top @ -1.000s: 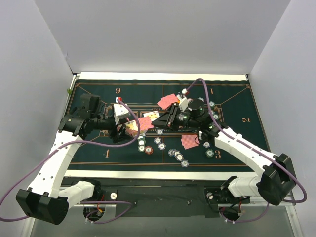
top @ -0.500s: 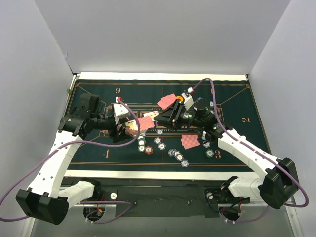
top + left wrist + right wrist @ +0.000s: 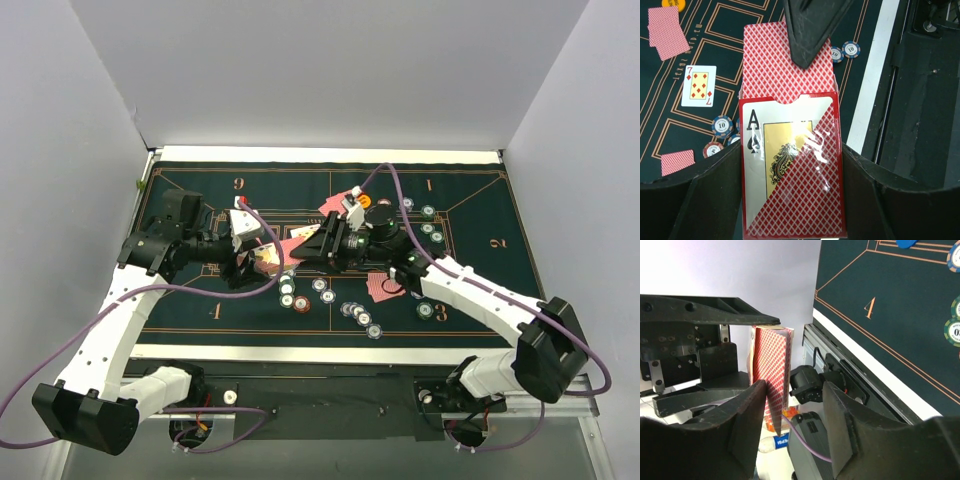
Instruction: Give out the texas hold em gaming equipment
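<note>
Drawing cards from the deck looks like the step in hand, judging by how the two arms meet above the middle of the green felt mat (image 3: pixel 480 200). The left gripper (image 3: pixel 790 150) is pinching a card box (image 3: pixel 790 195), with its two dark fingers pressed against the box's long sides. The box face shows an ace of spades under shiny wrapping. A deck of red-backed cards (image 3: pixel 765 65) sticks partway out of the box's open end, held up off the mat. The right gripper (image 3: pixel 792 387) has its fingers spread, one on either side of the deck's free end, which appears edge-on in the right wrist view. In the left wrist view, one of its dark fingers (image 3: pixel 810 35) lies across the back of the outermost card. Whether it actually touches the card cannot be told. On the mat below lie a face-up seven of diamonds (image 3: pixel 699 86), a few face-down cards (image 3: pixel 667 32), scattered poker chips (image 3: pixel 360 318) and an orange disc (image 3: pixel 364 200) toward the far side. Most of the dealing seems not yet done, since the bulk of the deck sits in the box. The next move probably calls for the right fingers to close on only the outermost card or a thin few. They would then need to slide it out along the length of the box while the left grip stays firm. The card could then be carried to one of the numbered places on the mat.
</note>
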Controlling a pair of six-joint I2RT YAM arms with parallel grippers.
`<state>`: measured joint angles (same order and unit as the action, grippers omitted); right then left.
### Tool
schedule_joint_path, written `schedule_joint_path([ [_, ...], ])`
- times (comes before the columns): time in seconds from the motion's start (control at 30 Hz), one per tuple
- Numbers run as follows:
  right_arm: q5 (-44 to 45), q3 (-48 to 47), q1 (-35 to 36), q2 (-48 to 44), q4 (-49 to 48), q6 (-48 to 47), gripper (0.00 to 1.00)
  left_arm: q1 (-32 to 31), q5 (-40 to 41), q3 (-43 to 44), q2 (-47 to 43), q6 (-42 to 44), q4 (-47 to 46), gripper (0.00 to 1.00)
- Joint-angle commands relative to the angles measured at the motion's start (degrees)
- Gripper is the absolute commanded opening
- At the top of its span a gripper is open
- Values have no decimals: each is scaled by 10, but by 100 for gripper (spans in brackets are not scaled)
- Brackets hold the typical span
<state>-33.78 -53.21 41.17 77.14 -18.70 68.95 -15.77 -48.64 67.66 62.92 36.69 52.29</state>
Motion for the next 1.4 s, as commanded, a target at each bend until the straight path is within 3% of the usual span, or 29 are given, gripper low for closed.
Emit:
schedule_joint_path([
  [0.0, 7, -23, 11, 3, -30, -7, 40, -1, -26, 33, -7, 2, -28, 41],
  [0.17, 15, -13, 2, -18, -14, -15, 21, -1, -25, 31, -9, 2, -28, 41],
  [0.63, 14, 18, -42, -63, 8, -14, 16, -1, -24, 30, -11, -6, -33, 40],
  [0.93, 10, -9, -75, -93, 59, -42, 3, -1, -21, 27, -14, -9, -35, 40],
  [1.07, 22, -73, -91, -98, 151, -100, 0, -1, -18, 28, -13, -8, -34, 40],
  [1.1, 33, -89, -93, -99, 220, -147, 0, -1, -17, 28, -14, -8, -33, 40],
  [1.23, 136, -208, -93, -73, 386, -281, 0, -1, -15, 33, -14, -11, -31, 40],
  [1.37, 227, -243, -92, 8, 455, -360, 0, -1, -15, 33, -15, -14, -33, 40],
])
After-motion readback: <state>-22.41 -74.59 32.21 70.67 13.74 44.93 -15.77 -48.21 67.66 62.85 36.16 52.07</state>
